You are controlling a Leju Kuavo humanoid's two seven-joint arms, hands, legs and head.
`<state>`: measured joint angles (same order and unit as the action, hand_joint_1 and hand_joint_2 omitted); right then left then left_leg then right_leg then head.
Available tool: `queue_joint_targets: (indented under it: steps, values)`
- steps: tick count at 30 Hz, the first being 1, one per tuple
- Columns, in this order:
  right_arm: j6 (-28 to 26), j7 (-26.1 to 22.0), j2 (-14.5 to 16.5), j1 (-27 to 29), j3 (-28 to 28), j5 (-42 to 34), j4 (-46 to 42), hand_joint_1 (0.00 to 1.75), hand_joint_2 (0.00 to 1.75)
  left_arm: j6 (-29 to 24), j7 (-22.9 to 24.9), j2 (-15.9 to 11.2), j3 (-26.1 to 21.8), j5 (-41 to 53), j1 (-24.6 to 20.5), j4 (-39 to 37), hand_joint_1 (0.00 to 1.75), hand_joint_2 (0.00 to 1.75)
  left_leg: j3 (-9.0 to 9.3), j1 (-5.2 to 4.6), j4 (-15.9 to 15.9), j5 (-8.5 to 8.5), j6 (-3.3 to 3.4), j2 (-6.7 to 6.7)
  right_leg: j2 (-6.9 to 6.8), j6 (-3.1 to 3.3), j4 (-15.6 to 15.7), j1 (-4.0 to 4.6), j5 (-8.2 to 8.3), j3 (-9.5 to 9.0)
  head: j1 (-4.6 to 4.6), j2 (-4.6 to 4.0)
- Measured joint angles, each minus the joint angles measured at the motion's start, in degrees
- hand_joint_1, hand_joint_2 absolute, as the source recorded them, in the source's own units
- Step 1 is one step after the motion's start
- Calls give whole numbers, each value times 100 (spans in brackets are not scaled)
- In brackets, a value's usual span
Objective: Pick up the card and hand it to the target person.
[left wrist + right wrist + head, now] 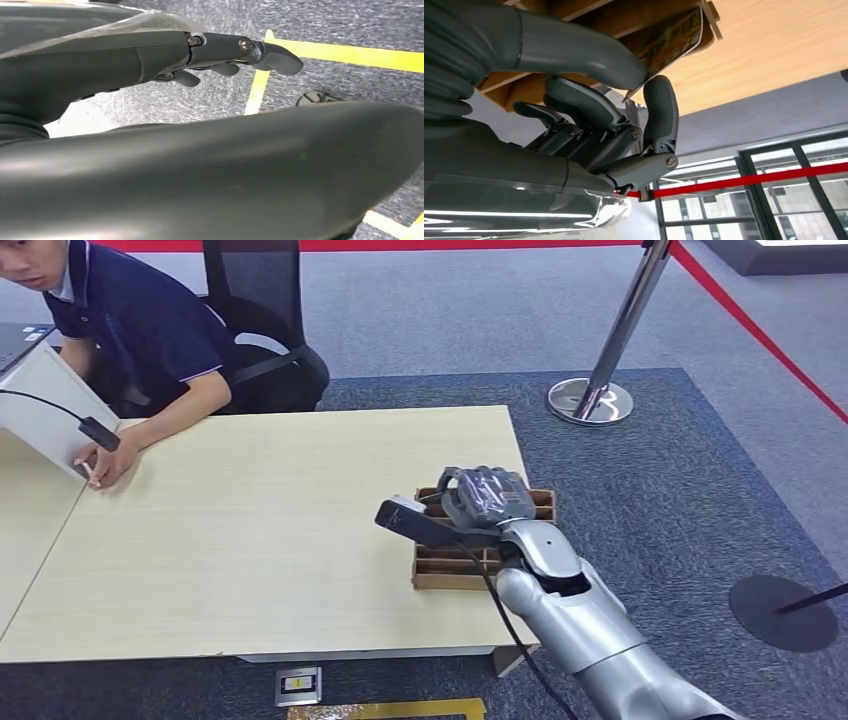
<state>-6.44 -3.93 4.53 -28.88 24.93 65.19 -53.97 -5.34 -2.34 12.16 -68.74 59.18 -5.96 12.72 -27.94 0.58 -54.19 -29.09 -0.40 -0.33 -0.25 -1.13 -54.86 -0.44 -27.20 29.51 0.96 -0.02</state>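
Note:
A brown wooden card holder (447,567) stands on the light wooden table (280,520) near its right edge. My right hand (485,495) hangs directly over the holder and hides most of it. In the right wrist view the card (671,40), printed in several colours, stands in the holder (574,10). The thick thumb (589,55) and a dark finger (660,107) of my right hand (614,125) pinch its lower corner. My left hand (220,57) hangs over the carpet, fingers stretched out and holding nothing. A person (140,330) sits at the table's far left corner, one hand (105,462) resting on the tabletop.
A white box (40,405) with a black cable (98,432) stands by the person. A black chair (262,315) is behind them. A chrome stanchion (595,390) with red belts stands on the carpet beyond the table's right end. Yellow floor tape (260,85) lies below.

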Motion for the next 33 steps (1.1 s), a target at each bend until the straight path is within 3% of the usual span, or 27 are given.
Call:
queue_joint_targets:
  steps: [10,22,25,29,33]
  values:
    - [199,-94,-232,197,125,-43,-1516,175,175,-8,0,-5,0,-52,-3,-1,0,0,1,0,0,0,0,1,0,1,-2,0,1,-1,0,0]
    - [271,114,9,-19,475,-83,-1659,175,175,-24,7,6,-1,-49,-7,-2,0,0,0,1,0,2,-2,0,0,1,-7,0,1,-1,1,0]
    - [135,461,216,-164,534,57,-1408,175,175,-28,46,10,1,15,-11,-2,0,0,-1,1,0,2,-3,2,0,2,-10,0,1,-1,1,0]
    - [-238,1066,783,-605,643,177,-523,175,175,-52,83,38,26,140,-33,-3,0,0,1,4,0,8,-13,5,0,6,-14,0,2,2,0,0]
    - [-522,1689,1293,-1164,971,-454,534,175,175,-70,156,84,101,266,-46,-11,0,0,1,8,0,12,-17,4,0,9,-17,2,2,3,-1,0]
